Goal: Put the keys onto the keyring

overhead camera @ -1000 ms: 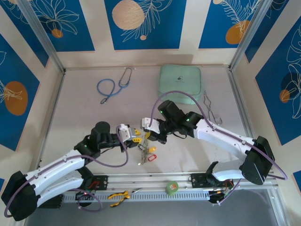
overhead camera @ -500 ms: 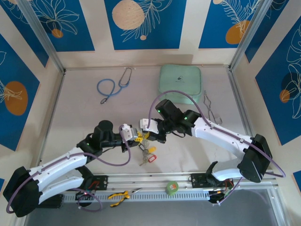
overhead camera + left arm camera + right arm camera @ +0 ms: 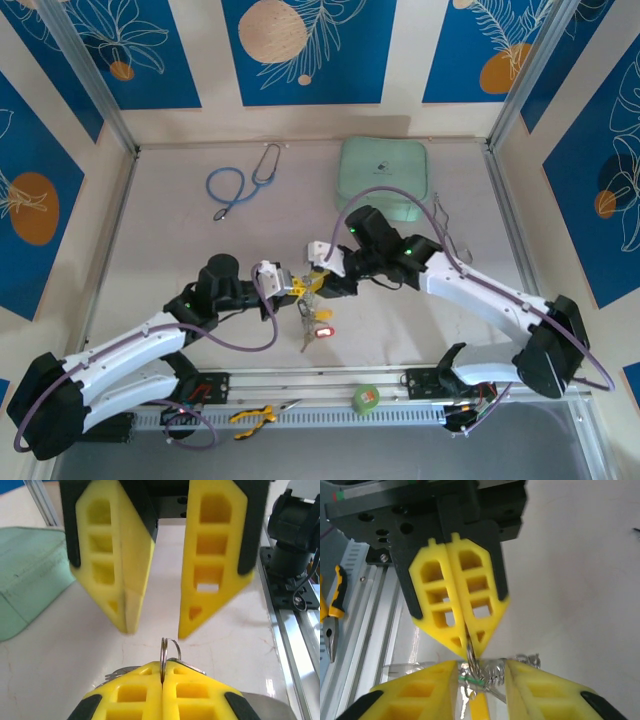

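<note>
We see the left gripper [image 3: 162, 674] shut tight on the thin silvery keyring [image 3: 169, 651], the ring's lower arc hidden between its pads; the right gripper [image 3: 152, 629] faces it tip to tip with jaws parted, gripping nothing we can make out. From above, the keys [image 3: 308, 322] form a small cluster just below the meeting fingertips, only a red and a yellow tag [image 3: 323, 331] clear; whether they touch the table [image 3: 180, 250] we cannot tell; the right wrist view cuts them off at its bottom edge.
</note>
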`<state>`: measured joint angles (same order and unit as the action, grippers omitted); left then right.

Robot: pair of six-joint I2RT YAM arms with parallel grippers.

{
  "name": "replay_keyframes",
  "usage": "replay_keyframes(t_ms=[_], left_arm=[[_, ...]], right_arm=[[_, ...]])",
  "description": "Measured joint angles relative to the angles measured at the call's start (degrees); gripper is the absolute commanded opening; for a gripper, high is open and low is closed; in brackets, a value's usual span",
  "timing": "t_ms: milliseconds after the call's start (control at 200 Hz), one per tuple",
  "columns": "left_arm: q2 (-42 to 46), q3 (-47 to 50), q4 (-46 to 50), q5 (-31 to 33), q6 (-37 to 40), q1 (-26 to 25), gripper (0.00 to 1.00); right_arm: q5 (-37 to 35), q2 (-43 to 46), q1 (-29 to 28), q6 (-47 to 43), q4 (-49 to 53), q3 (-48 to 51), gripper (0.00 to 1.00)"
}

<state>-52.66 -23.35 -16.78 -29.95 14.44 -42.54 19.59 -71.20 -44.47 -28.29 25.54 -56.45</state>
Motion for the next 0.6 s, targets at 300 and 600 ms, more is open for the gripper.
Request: replay_keyframes(t_ms=[300,600], left_arm=[[-1.2,3.8,-9.5,0.0,-3.6,0.0,0.0],[-1.2,5.1,-13.8,0.0,-5.3,0.0,0.0]], right_arm=[[1.6,3.5,2.0,8.2,-6.7,7.5,0.31],[1.7,3.2,2.0,10.7,-8.8,8.3,0.19]])
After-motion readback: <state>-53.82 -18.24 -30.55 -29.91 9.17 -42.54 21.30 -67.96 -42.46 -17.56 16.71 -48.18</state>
